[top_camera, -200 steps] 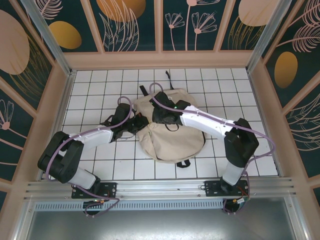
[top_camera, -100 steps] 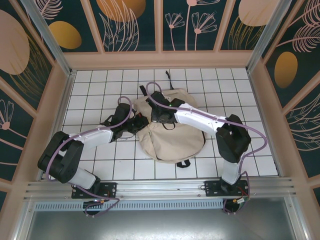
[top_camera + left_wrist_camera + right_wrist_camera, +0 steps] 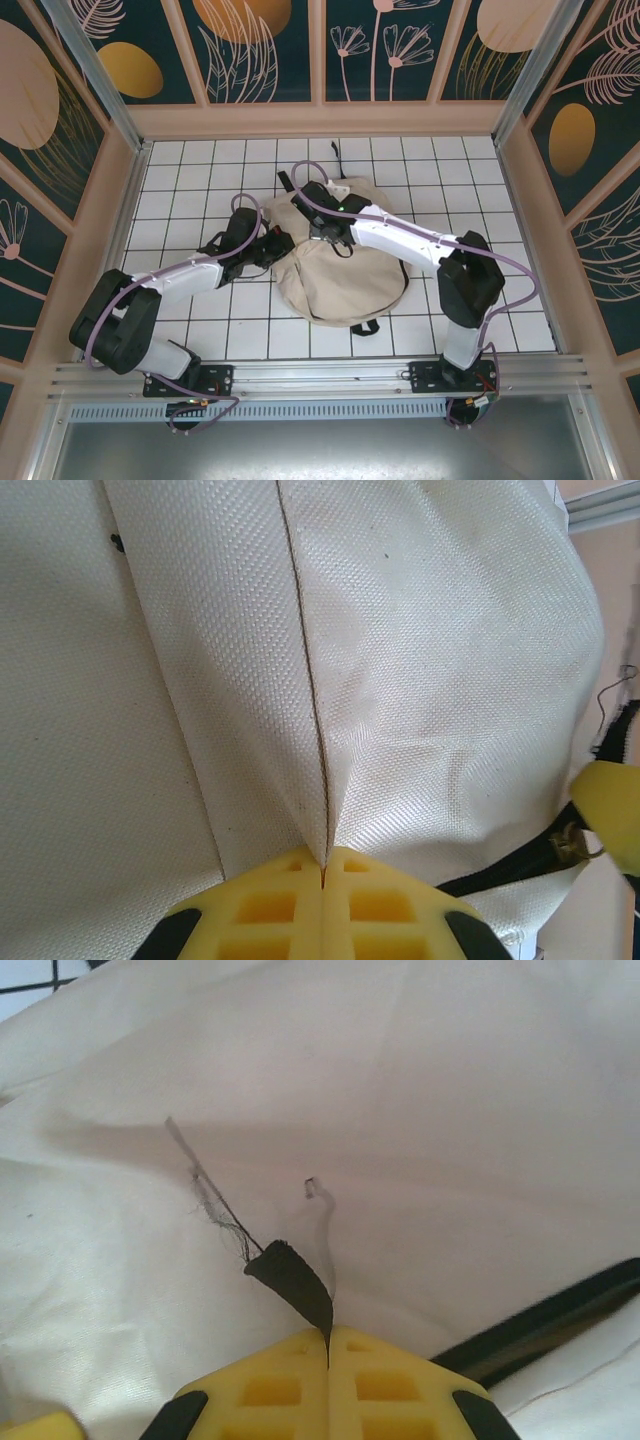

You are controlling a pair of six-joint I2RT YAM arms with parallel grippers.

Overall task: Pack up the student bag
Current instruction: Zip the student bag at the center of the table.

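on the white tiled table (image 3: pixel 180 180), roughly mid-way across, the student bag (image 3: pixel 350 285) lies flat with its cream fabric up, rounded end toward the arm bases and narrower end toward the far wall. a black strap end (image 3: pixel 288 182) pokes out at the far-left corner of the bag, another black loop (image 3: pixel 368 326) sticks out at the near edge. both arms reach inward over the tiles and meet at the far half of the bag. left gripper (image 3: pixel 322 865) sits at the bag's left edge, yellow fingers pressed together, pinching a raised fold of the cream cloth right where a stitched seam (image 3: pixel 305 680) runs into the fingertips; the cloth tents up toward the pinch. a black strap (image 3: pixel 505 868) runs just beside it on the right in the left wrist view. right gripper (image 3: pixel 328 1332) sits on top of the bag, near the middle of its far half, fingers pressed together on a short black tab (image 3: pixel 292 1276), which sticks out from between the tips and curls up to the left. a frayed dark thread (image 3: pixel 215 1205) trails from the tab across the fabric. a dark zipper line or strap (image 3: pixel 545 1318) crosses the cloth to the right of the fingers, cannot tell which. the two grippers are near each other, not touching.
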